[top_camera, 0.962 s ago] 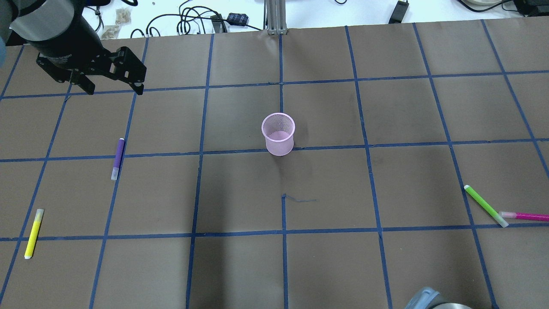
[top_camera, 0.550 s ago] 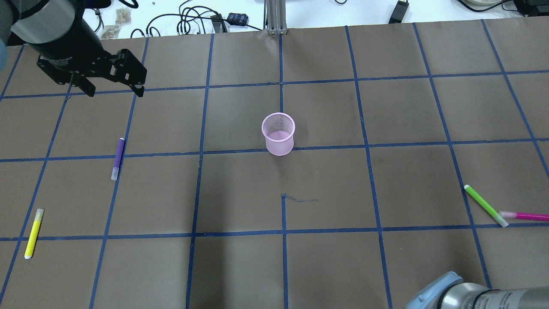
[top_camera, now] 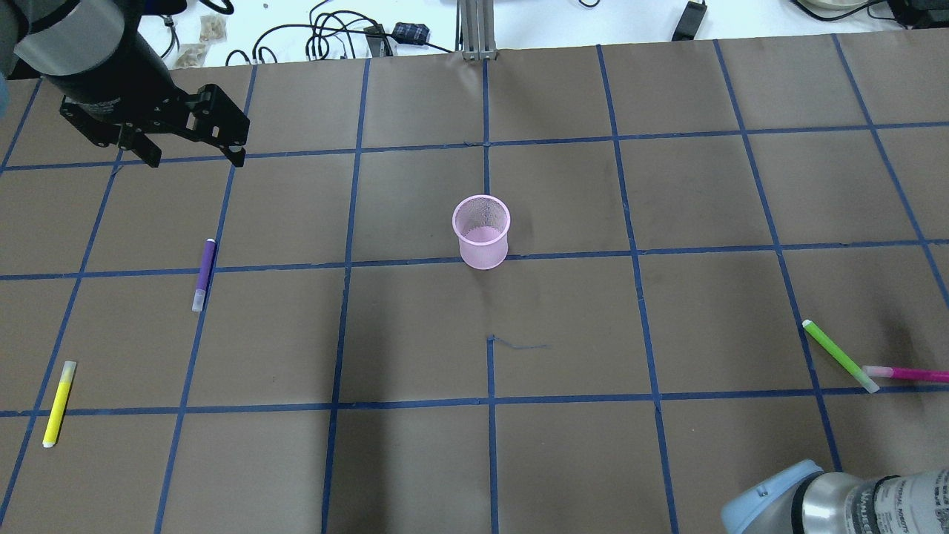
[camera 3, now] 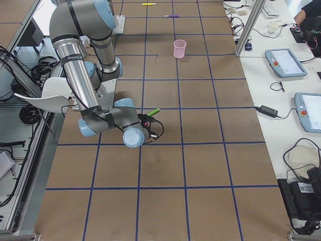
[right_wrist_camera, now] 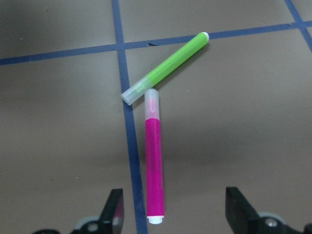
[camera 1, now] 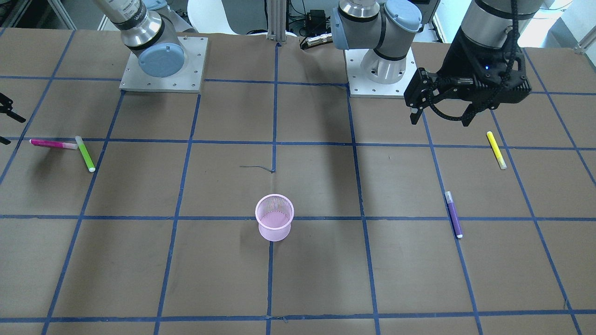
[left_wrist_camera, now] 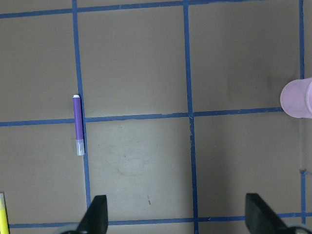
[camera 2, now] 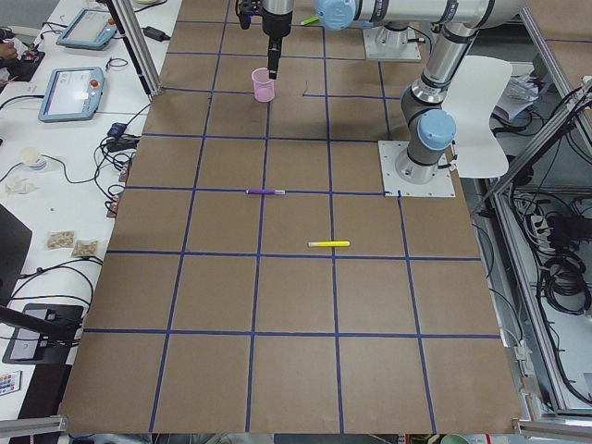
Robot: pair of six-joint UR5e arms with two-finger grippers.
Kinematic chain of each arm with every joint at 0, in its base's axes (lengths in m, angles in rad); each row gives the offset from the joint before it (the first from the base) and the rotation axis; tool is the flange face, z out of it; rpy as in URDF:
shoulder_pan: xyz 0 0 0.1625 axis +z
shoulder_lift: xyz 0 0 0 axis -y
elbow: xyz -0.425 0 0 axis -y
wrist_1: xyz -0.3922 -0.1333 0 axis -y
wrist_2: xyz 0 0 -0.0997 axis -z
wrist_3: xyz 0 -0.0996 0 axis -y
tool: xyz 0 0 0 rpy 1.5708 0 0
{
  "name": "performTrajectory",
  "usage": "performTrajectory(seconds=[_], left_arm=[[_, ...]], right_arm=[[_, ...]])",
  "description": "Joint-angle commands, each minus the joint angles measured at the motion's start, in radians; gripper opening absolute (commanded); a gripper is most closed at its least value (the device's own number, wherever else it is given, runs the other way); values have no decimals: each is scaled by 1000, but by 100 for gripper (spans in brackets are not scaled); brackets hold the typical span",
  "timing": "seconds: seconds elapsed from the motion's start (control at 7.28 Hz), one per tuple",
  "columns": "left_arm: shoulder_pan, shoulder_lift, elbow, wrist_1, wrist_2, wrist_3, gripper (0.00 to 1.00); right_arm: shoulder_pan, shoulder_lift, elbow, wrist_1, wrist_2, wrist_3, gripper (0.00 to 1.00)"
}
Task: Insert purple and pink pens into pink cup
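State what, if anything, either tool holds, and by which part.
Nothing is held. The left tool and right tool are both open; the purple pen and pink pen lie on the table, ungripped.

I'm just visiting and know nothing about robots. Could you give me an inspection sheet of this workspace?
Surface: brown paper-covered table with blue tape grid.
Job's things: pink cup upright, empty; purple pen and pink pen lying flat outside it.
Clutter: green pen beside the pink pen; yellow pen apart.
Grippers: left gripper open, raised, holding nothing; right gripper open above the pink pen.
Cables: black cables on the white bench beyond the table.
Surroundings: tablets on that bench.
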Motion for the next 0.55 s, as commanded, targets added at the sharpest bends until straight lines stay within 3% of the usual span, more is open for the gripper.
performTrajectory(seconds=[0.0,0.27,0.41], left_arm=[[-3,-4,-17,-43,9,-5,100],[90,-92,-39,-67,15,4,100],[127,-175,-28,-64,21,51,100]], right_arm=[[-3,14,28,1,-18,-92,76],[-3,19,40,6,-19,-99,72],[-3,33,36,-5,-13,-105,64]])
